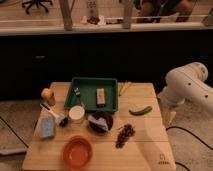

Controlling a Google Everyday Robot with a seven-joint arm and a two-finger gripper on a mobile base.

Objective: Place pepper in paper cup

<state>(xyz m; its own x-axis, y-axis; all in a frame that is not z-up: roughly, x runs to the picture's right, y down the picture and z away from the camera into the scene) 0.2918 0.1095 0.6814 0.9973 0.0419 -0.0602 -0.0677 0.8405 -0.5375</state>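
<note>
The green pepper (140, 110) lies flat on the wooden table (145, 150), right of centre. The small white paper cup (76, 113) stands upright left of centre, just below the green tray and beside the dark bowl. It looks empty. My white arm comes in from the right, and the gripper (169, 117) hangs just past the table's right edge, right of the pepper and not touching it. The pepper and the cup are well apart, with the dark bowl between them.
A green tray (88, 101) at the back holds a wooden block (101, 96) and a small object. A dark bowl (101, 122), reddish-brown grapes (125, 135), an orange bowl (77, 152), a blue sponge (47, 128), a brush (54, 114) and a yellowish fruit (48, 95) also sit on the table.
</note>
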